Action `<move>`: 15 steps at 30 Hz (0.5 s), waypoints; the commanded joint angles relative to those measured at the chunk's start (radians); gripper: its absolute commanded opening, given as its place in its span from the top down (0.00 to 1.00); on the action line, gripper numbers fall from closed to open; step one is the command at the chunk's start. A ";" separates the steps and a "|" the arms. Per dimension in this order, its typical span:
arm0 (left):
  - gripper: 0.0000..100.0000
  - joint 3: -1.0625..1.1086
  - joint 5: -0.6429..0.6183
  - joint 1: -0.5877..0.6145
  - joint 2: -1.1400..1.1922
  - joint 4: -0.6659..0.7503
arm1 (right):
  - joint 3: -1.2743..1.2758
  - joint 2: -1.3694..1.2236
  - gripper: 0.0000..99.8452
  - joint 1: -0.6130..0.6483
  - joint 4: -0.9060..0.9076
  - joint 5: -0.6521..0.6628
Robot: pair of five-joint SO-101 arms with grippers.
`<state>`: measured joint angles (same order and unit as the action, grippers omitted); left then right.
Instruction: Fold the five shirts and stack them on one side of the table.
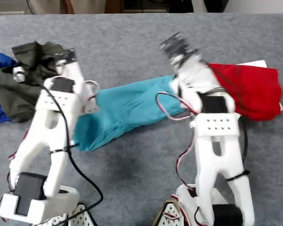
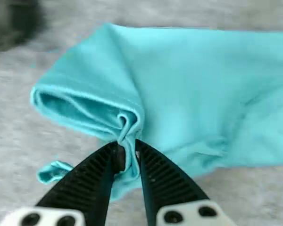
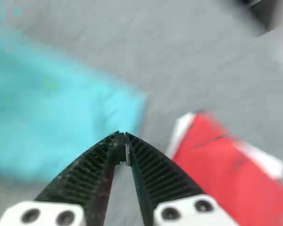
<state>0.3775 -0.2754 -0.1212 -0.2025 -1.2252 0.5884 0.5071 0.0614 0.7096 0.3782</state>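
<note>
Mid-fold on the long teal cotton shirt (image 1: pixel 127 110), sprawled across the middle of the table. Pinching its bunched hem at the 9 o'clock end with the left gripper (image 2: pixel 127 153). As for the right gripper (image 3: pixel 125 141): jaws pressed together on nothing, near the folded red shirt (image 1: pixel 247 89) at 3 o'clock. Probably calls for folding the left gripper's end over toward the 3 o'clock end next.

The worktop (image 1: pixel 132 42) has a grey, felt-like surface from edge to edge, evenly lit, with only soft shadows. Beyond its far edge runs a narrow strip of room: brown wooden furniture (image 1: pixel 87 5), a dark stretch (image 1: pixel 179 4) beside it, then a pale surface (image 1: pixel 259 5).
</note>
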 commanded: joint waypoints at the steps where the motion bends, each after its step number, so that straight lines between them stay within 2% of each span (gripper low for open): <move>1: 0.98 -0.043 -0.046 -0.118 -0.030 0.091 | 0.002 0.041 1.00 -0.085 -0.245 -0.144; 4: 0.98 -0.071 -0.060 -0.207 -0.001 0.175 | -0.005 0.033 1.00 -0.162 -0.353 -0.285; 7: 0.98 -0.157 -0.077 -0.301 0.053 0.215 | -0.091 0.054 1.00 -0.245 -0.348 -0.437; 11: 0.98 -0.331 -0.147 -0.381 0.168 0.241 | -0.220 0.077 1.00 -0.383 -0.242 -0.486; 15: 0.98 -0.540 -0.173 -0.428 0.351 0.238 | -0.262 0.082 1.00 -0.487 -0.227 -0.489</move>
<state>0.0138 -0.4258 -0.5109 0.0614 -1.0012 0.3982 0.5593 -0.3498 0.4749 -0.0990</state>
